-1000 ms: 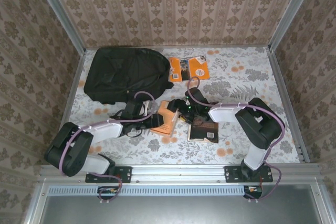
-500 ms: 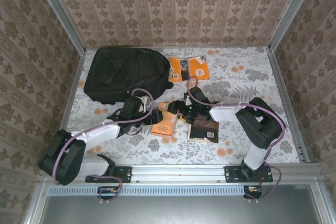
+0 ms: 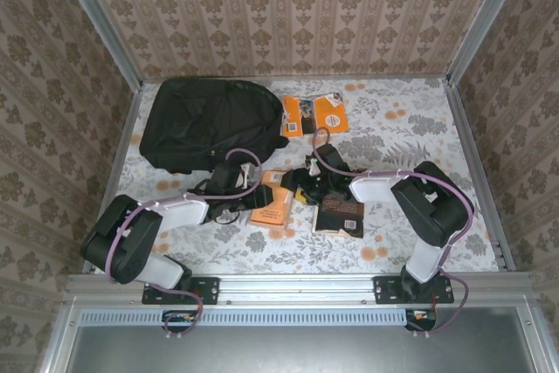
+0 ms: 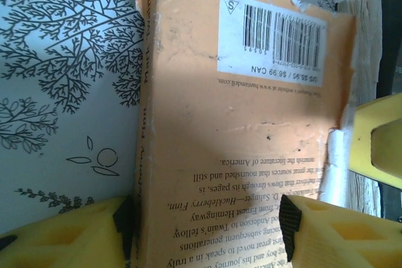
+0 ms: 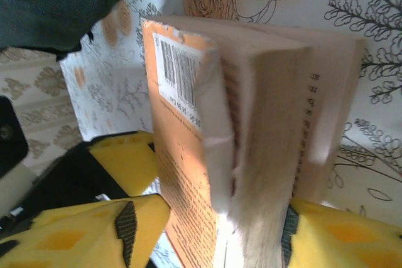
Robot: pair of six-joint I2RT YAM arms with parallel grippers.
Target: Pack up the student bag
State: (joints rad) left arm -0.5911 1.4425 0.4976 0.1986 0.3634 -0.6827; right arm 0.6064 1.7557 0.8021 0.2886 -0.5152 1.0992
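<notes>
- Worn orange paperback [image 4: 239, 136] — torn cover, barcode sticker — lying between the yellow left fingers [image 4: 63, 236] and right fingers [image 5: 56, 236].
- Soft, rounded black student bag [image 3: 205, 120] lies beyond-left of the paperback on the floral bench [image 3: 410, 128] — unmoved since earlier.

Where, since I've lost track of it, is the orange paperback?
Top view: the orange paperback sits near the middle of the table, flanked by the left gripper and right gripper, with a dark book just right of it and the student bag behind-left.
</notes>
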